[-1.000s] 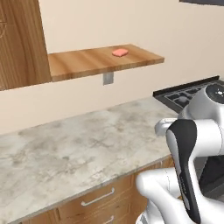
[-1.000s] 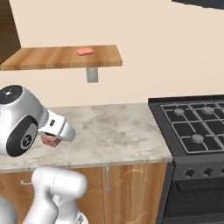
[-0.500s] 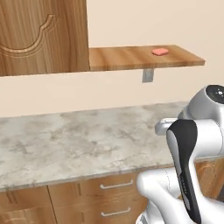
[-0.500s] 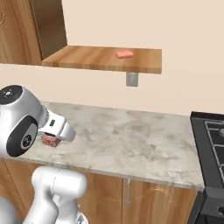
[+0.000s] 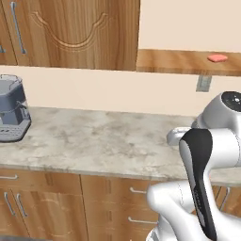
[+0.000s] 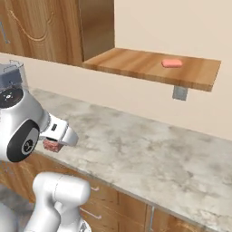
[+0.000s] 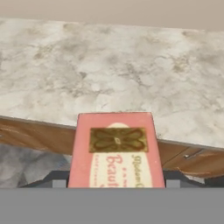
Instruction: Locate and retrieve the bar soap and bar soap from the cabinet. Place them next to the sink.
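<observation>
My gripper [image 6: 53, 145] hangs low beside the arm, just off the counter's front edge, shut on a bar soap [image 7: 116, 151]. The hand view shows that soap's pale pink face with a gold emblem, held between the gripper [image 7: 116, 181] fingers. The other bar soap [image 5: 217, 58], salmon-pink, lies on the open wooden shelf board [image 6: 136, 65] and appears there as a small pink bar [image 6: 172, 63]. The brown cabinet [image 5: 70, 33] with its curved groove hangs left of the shelf, door closed. The sink is out of view.
A grey marble counter [image 5: 103, 141] runs below the shelf, over wooden drawers with silver handles [image 5: 136, 190]. A grey coffee machine [image 5: 12, 115] stands at the counter's left end. A grey bracket [image 6: 180, 93] sits under the shelf.
The whole picture has slid right, so the camera has turned left with my base. The stove has left view; the cabinet and coffee machine have come in. The held soap stays in the gripper.
</observation>
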### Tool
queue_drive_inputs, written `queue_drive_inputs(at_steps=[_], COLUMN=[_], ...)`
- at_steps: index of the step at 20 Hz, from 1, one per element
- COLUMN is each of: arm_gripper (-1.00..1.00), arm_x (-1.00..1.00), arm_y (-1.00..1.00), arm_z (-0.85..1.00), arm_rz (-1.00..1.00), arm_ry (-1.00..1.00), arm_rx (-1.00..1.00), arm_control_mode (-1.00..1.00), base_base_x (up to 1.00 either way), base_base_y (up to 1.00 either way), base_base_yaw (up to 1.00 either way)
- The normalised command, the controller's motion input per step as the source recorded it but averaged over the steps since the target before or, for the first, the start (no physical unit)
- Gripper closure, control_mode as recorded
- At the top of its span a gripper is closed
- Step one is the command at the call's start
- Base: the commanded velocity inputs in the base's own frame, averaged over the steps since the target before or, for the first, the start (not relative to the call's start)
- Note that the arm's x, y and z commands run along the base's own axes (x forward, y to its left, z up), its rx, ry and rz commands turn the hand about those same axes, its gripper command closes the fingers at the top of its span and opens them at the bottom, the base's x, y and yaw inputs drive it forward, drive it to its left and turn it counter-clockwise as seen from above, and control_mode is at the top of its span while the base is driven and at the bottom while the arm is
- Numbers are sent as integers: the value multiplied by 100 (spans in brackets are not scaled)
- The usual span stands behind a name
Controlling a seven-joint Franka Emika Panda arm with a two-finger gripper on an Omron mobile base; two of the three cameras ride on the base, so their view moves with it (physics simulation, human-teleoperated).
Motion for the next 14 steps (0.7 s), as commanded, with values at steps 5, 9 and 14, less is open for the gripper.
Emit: queue_drive_inputs(at_steps=[5, 9, 14], arm_gripper=[100, 100, 100], arm_x=[0, 0, 0], arm_y=[0, 0, 0], arm_z=[0, 0, 0], arm_rz=[0, 0, 0], arm_ry=[0, 0, 0], arm_rx=[0, 0, 0], arm_control_mode=[100, 100, 100], base_base_x=[0, 0, -4], base_base_y=[0, 1, 10], base_base_yaw=[50, 50, 50])
